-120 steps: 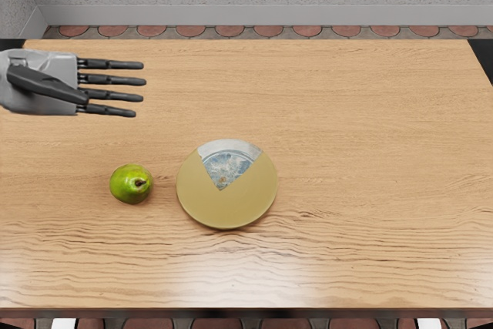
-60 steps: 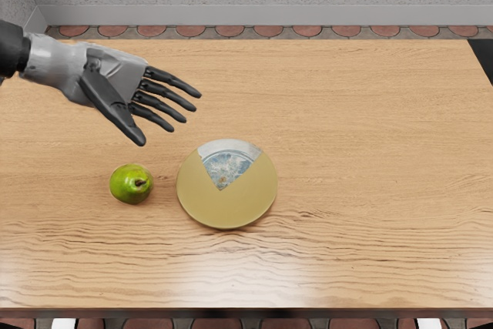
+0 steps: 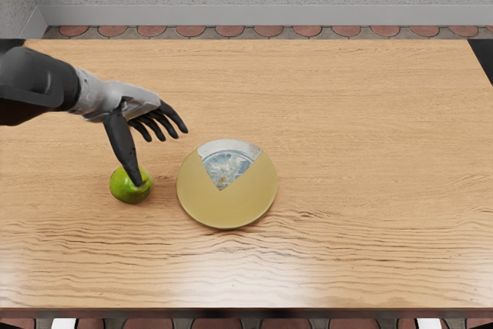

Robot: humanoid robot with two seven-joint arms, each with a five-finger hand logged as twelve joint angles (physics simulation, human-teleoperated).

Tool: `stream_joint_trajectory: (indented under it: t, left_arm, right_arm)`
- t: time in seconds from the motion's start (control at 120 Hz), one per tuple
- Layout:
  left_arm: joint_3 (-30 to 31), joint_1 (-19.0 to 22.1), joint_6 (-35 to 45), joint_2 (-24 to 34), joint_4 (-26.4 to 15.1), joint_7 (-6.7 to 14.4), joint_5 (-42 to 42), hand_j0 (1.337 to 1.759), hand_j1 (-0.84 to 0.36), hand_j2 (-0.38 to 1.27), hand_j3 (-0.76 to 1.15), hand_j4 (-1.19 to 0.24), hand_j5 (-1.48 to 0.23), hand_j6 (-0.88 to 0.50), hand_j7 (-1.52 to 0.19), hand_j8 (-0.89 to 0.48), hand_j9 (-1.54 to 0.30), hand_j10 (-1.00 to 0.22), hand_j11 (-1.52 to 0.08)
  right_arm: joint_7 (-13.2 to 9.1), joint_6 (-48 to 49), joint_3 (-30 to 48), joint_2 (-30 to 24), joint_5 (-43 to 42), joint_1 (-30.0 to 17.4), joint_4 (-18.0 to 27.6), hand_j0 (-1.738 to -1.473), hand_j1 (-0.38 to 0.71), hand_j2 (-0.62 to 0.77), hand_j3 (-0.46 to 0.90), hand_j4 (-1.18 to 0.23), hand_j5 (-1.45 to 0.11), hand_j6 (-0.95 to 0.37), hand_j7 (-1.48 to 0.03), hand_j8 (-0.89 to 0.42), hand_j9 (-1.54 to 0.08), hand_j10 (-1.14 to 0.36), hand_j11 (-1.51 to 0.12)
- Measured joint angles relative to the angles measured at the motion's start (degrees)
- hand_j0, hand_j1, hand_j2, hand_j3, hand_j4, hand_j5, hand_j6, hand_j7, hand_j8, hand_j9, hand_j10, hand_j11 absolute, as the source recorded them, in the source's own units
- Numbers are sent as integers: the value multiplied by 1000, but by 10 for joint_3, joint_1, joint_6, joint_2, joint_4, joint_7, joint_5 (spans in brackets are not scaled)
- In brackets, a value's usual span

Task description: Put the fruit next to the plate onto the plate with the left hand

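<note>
Left hand (image 3: 135,113) hangs open over the wooden surface (image 3: 370,113), fingers spread, thumb pointing down with its tip against the top of the green fruit (image 3: 123,189). That fruit lies just left of the tan plate (image 3: 231,202), not on it. Farther back, a tiled floor (image 3: 269,31) meets the wall.

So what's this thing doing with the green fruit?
A robot's left hand is over the fruit on the table, fingers spread, thumb pointing down at its top. It has not closed on it. The fruit lies just beside the plate, not on it. The right arm is out of view.
</note>
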Motion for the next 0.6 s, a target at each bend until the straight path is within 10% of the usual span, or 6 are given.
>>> stream_joint_trajectory:
  t: [0.6]
  left_arm:
    - [86,14,94,-51,-18,0,132,1658,12,58,0,-284,-367,-284,-367,-284,-366,-283,-366]
  right_arm:
    - [3,-3,0,0,0,0,-1,-1658,-314,-6,0,-29,-38,-29,-38,-29,-38,-29,-38]
